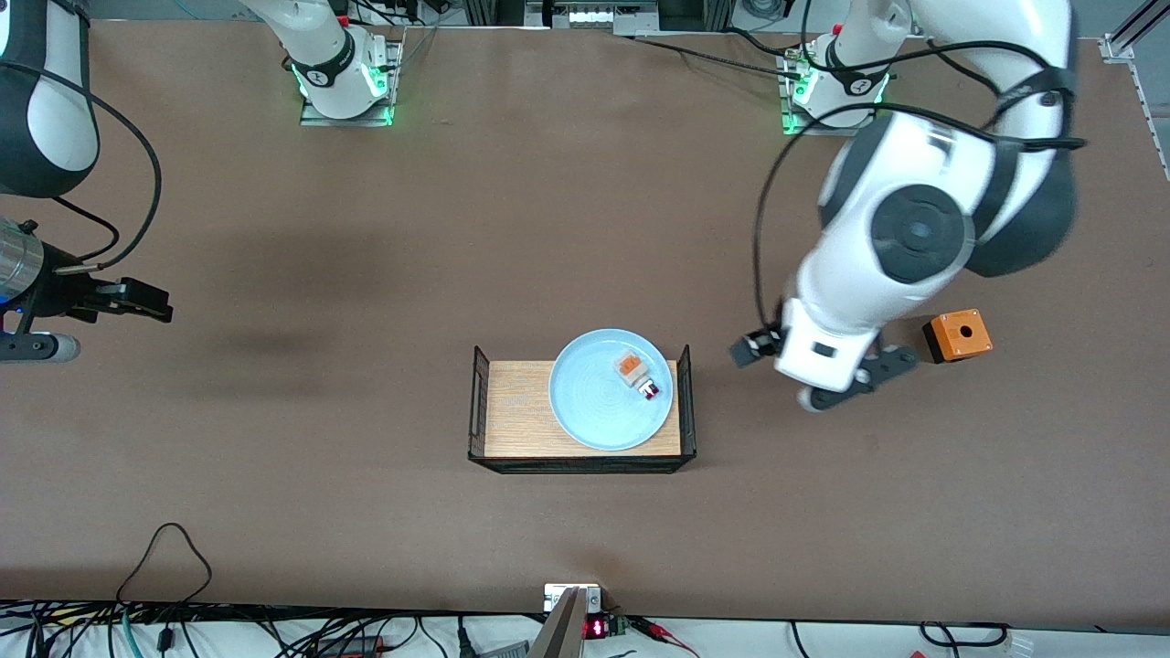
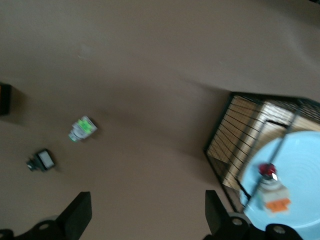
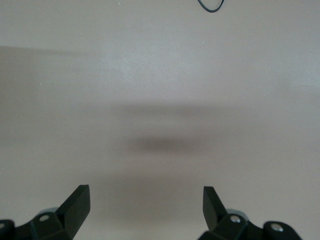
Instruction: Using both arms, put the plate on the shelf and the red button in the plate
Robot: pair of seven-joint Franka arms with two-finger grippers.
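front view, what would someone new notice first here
The pale blue plate on the wooden tray at mid-table stands out, with the red button lying on it. The left gripper hangs open over the table between the tray and an orange box. The right gripper waits open over its own end of the table.

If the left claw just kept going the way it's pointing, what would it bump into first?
Probably just the bare table. The open left gripper points down at brown tabletop beside the tray; nothing lies between its fingers, though depth is hard to judge.
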